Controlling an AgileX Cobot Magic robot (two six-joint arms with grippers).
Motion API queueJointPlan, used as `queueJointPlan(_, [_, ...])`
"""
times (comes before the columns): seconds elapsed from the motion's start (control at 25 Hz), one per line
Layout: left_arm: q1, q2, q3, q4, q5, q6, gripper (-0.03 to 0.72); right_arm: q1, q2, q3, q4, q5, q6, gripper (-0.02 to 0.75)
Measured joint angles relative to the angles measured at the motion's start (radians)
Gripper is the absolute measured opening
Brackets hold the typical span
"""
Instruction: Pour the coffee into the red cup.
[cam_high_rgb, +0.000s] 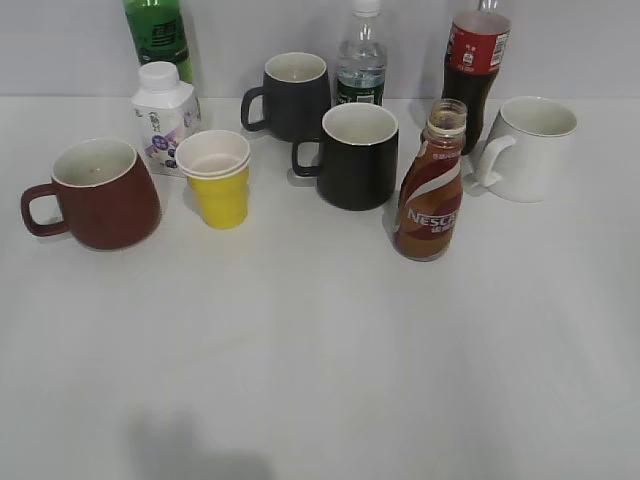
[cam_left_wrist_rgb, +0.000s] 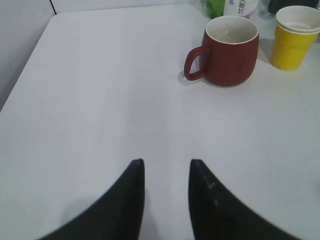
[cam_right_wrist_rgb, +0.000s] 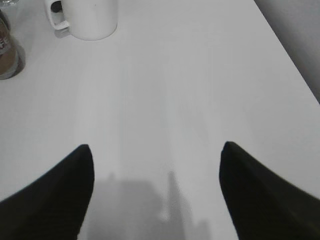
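The coffee bottle (cam_high_rgb: 430, 190), brown with a red-and-white NESCAFE label and no cap, stands upright right of centre; its base shows at the left edge of the right wrist view (cam_right_wrist_rgb: 7, 55). The red cup (cam_high_rgb: 100, 195) stands at the left, handle to the left, empty with a pale inside; it also shows in the left wrist view (cam_left_wrist_rgb: 230, 50). My left gripper (cam_left_wrist_rgb: 166, 162) is open and empty above bare table, well short of the red cup. My right gripper (cam_right_wrist_rgb: 156, 147) is wide open and empty above bare table. Neither gripper shows in the exterior view.
A yellow paper cup (cam_high_rgb: 220, 185), a white carton (cam_high_rgb: 165, 115), two black mugs (cam_high_rgb: 360, 155) (cam_high_rgb: 293, 95), a white mug (cam_high_rgb: 530, 148), a cola bottle (cam_high_rgb: 476, 60), a water bottle (cam_high_rgb: 361, 65) and a green bottle (cam_high_rgb: 158, 35) stand on the white table (cam_high_rgb: 320, 360).
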Motion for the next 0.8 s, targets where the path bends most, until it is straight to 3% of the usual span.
queueJointPlan(0.44, [-0.014,0.014,-0.023,-0.014,-0.056,0.0,0.239,0.0,0.01,-0.01,0.007,-0.016,0.0,0.586])
queueJointPlan(0.64, [-0.027,0.111,-0.027,-0.004,-0.356,0.0,0.239,0.0,0.14,-0.011,0.029,-0.263,0.0,0.586])
queueJointPlan(0.8, [-0.028,0.253,0.058,-0.022,-0.572,0.0,0.239,0.008,0.301,0.008,0.183,-0.485,-0.073,0.586])
